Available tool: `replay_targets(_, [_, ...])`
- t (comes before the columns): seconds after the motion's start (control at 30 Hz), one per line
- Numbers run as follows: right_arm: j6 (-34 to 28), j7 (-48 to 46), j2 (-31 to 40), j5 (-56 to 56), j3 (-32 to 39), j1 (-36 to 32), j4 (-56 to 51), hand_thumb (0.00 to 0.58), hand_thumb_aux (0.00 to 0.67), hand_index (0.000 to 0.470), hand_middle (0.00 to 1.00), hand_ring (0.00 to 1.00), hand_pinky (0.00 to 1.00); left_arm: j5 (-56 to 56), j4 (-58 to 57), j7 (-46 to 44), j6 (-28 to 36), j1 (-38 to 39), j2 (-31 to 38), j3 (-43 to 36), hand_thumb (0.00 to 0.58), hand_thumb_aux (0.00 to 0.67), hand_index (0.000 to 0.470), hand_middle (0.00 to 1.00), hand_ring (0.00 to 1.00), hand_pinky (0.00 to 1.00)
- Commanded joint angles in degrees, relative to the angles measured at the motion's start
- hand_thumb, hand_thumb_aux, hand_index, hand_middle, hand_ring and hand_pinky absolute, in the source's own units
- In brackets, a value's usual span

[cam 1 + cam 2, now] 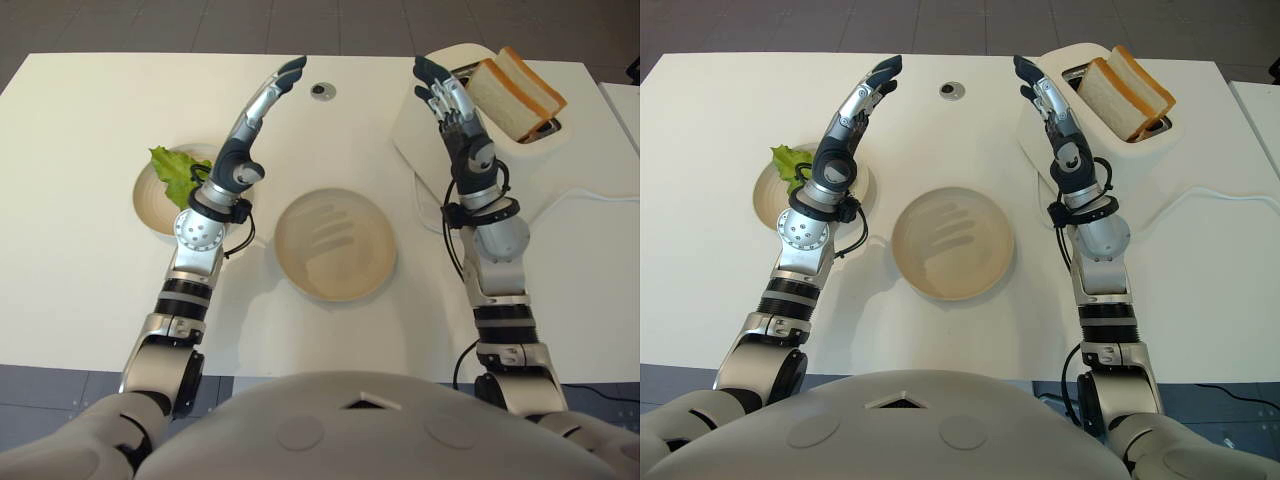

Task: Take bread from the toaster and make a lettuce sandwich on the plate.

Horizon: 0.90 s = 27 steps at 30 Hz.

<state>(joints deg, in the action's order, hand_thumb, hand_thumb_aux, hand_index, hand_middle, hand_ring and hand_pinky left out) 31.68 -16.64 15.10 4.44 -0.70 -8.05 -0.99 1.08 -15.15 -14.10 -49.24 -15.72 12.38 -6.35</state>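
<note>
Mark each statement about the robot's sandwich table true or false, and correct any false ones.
1. The bread slices stand in the toaster. True.
2. The middle plate holds a finished sandwich. False: it holds no food.
3. The lettuce lies on the left plate. True.
4. The right robot hand grips the bread. False: it is open beside the bread, holding nothing.
5. The left robot hand is open. True.
</note>
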Motion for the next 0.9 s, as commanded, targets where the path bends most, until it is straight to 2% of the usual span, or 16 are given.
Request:
replay_targets(0.03, [0.2, 0.0, 0.0, -0.1, -0.6, -0.5, -0.5, 0.0, 0.0, 0.0, 0.0, 0.0, 0.0, 0.2, -0.2, -0.4, 0.3, 0.3, -0.1, 0.1, 0.0, 0.0, 0.0, 0.0, 0.0, 0.0])
replay_targets(0.4, [0.9, 0.9, 0.6, -1.7, -1.2, -0.5, 0.7, 0.0, 0.0, 0.0, 0.0, 0.0, 0.0, 0.6, -0.4, -0.3, 0.1, 0.2, -0.1, 0.2, 0.0, 0.0, 0.0, 0.0, 0.0, 0.0])
replay_targets(0.63, [-1.0, 8.8, 7.1, -11.5, -12.6, -2.8, 6.9, 0.0, 0.0, 0.0, 0.0, 0.0, 0.0, 0.7, -0.3, -0.2, 0.2, 0.1, -0.1, 0.2, 0.0, 0.0, 0.0, 0.0, 0.0, 0.0])
replay_targets(0.8, [-5.9, 16.6, 14.8, -22.9, -18.7, -4.9, -1.8, 0.0, 0.0, 0.0, 0.0, 0.0, 0.0, 0.8, -0.4, -0.1, 0.1, 0.0, -0.3, 0.3, 0.0, 0.0, 0.0, 0.0, 0.0, 0.0])
replay_targets(0.9, [-8.7, 19.5, 17.9, -24.3, -19.1, -6.6, -13.0, 0.0, 0.0, 0.0, 0.0, 0.0, 0.0, 0.8, -0.5, 0.0, 0.1, -0.1, -0.4, 0.3, 0.0, 0.0, 0.0, 0.0, 0.0, 0.0])
